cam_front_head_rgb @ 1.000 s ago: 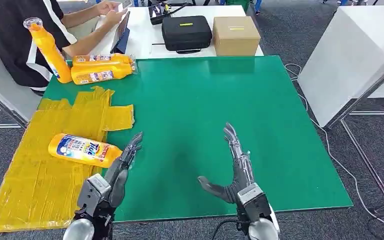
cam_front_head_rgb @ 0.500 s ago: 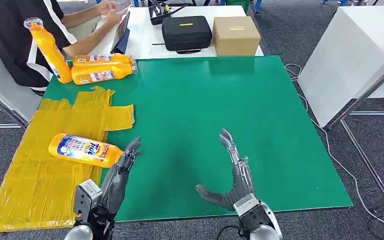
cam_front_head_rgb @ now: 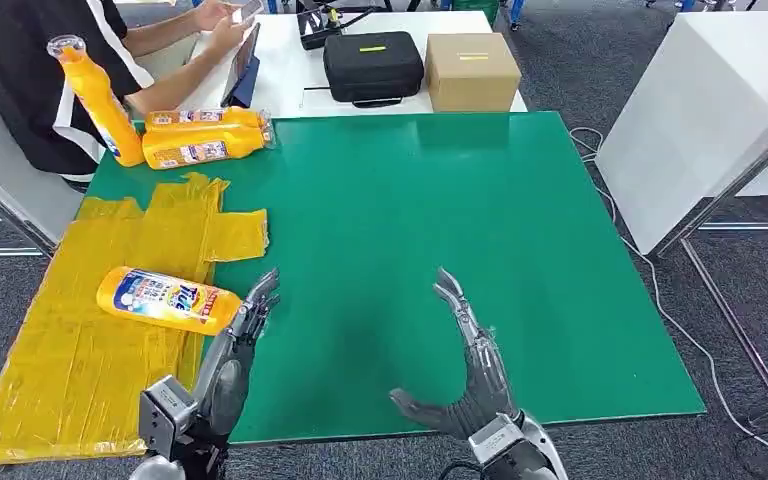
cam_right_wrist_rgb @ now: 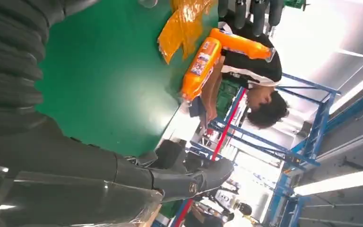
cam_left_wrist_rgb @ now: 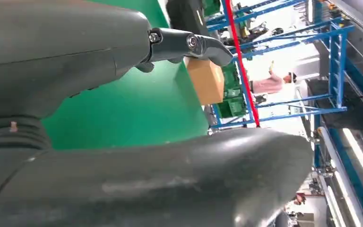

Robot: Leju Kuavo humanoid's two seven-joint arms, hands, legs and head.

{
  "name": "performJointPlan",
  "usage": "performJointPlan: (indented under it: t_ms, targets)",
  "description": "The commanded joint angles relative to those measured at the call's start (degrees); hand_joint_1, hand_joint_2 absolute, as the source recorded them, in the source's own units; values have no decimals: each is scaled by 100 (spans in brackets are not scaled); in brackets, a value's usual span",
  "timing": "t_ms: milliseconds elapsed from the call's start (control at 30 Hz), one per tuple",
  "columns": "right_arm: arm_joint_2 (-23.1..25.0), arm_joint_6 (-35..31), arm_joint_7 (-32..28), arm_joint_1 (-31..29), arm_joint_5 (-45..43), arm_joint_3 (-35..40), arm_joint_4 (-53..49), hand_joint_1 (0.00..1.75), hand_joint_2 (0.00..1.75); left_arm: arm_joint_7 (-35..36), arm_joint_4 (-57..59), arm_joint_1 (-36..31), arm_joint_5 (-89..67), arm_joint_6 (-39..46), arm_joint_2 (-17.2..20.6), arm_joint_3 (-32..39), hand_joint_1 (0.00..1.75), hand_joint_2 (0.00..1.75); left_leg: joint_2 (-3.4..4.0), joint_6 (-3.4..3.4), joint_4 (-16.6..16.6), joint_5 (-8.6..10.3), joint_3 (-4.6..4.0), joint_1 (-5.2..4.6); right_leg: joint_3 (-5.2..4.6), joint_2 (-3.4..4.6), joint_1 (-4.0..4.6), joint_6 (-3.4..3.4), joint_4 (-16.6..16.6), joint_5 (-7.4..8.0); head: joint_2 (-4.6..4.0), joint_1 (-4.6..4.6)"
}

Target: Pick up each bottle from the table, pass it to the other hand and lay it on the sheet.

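Note:
One orange bottle (cam_front_head_rgb: 165, 299) with a colourful label lies on the yellow sheet (cam_front_head_rgb: 70, 360) at the table's left. My left hand (cam_front_head_rgb: 232, 350) is just right of it, fingers straight and apart from it, holding nothing. My right hand (cam_front_head_rgb: 465, 365) hovers over the green table (cam_front_head_rgb: 400, 210) near the front edge, fingers spread and thumb out, empty. Two more orange bottles (cam_front_head_rgb: 200, 138) lie side by side at the far left corner, and one orange bottle (cam_front_head_rgb: 98, 100) stands upright beside them. The lying bottles (cam_right_wrist_rgb: 197, 68) are also visible in the right wrist view.
A person in a black shirt (cam_front_head_rgb: 50, 70) sits at the far left behind the bottles. A black case (cam_front_head_rgb: 372, 65) and a cardboard box (cam_front_head_rgb: 472, 70) stand on the white table beyond. A white table (cam_front_head_rgb: 700, 110) stands to the right.
Both arms have drawn back toward the front edge of the table and sit lower in the picture. The bottle on the sheet has not moved.

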Motion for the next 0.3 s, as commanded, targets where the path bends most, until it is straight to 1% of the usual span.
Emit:
performJointPlan:
  t_ms: [33, 300]
  targets:
    - [-236, 130, -132, -28, -116, 253, -21, 0, 175, -80, -14, -39, -103, -88, 102, -135, 0, 0, 3, -16, -4, -5, 12, 3, 13, 1, 2, -4, -7, -4, 2, -2]
    - [-163, 267, -127, -104, -93, 329, 14, 0, 175, -85, -96, 16, -117, -123, 77, -50, 0, 0, 5, -17, -3, -5, 11, 3, 12, 4, 3, -5, -6, -2, 0, 0]
